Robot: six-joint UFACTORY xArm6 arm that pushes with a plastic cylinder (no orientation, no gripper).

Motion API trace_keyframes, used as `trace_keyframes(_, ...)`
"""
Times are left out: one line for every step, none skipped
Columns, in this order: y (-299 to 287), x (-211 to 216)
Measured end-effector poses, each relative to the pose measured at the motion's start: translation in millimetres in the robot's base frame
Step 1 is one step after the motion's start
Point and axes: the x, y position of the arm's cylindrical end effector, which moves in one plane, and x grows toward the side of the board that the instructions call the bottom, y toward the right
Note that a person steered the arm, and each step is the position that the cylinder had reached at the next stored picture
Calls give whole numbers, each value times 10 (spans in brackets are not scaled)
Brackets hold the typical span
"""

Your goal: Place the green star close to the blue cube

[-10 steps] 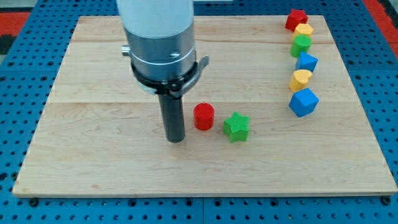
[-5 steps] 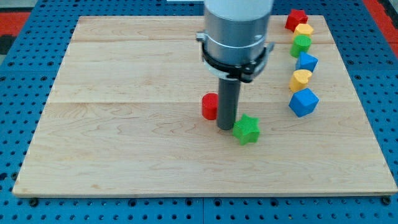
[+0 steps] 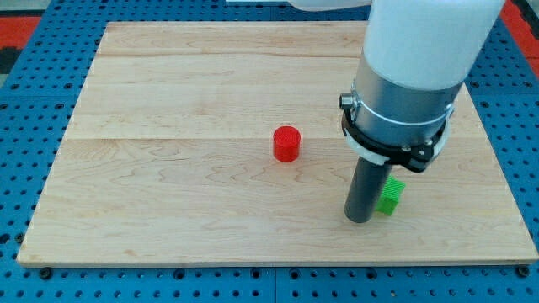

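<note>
The green star (image 3: pixel 391 195) lies on the wooden board (image 3: pixel 168 168) at the lower right, partly hidden behind my rod. My tip (image 3: pixel 360 218) rests on the board touching the star's left side. The arm's wide grey body covers the right part of the board, so the blue cube and the column of blocks at the right are hidden. A red cylinder (image 3: pixel 286 143) stands near the middle, up and left of my tip.
The board lies on a blue perforated table (image 3: pixel 25 135). Its bottom edge runs just below my tip. The arm's body blocks the view of the upper right of the board.
My tip has moved right and down, pushing the green star right and toward the view's bottom. The red cylinder has moved a little right and toward the view's top. The arm now hides the blocks at the right.
</note>
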Motion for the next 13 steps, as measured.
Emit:
trace_keyframes(0,10)
trace_keyframes(0,-100)
trace_keyframes(39,-157)
trace_keyframes(159,-155)
trace_keyframes(228,-150)
trace_keyframes(331,-150)
trace_keyframes(475,-150)
trace_keyframes(642,-150)
trace_keyframes(772,-147)
trace_keyframes(948,-2)
trace_keyframes(1018,34)
trace_keyframes(1037,31)
trace_keyframes(1037,-34)
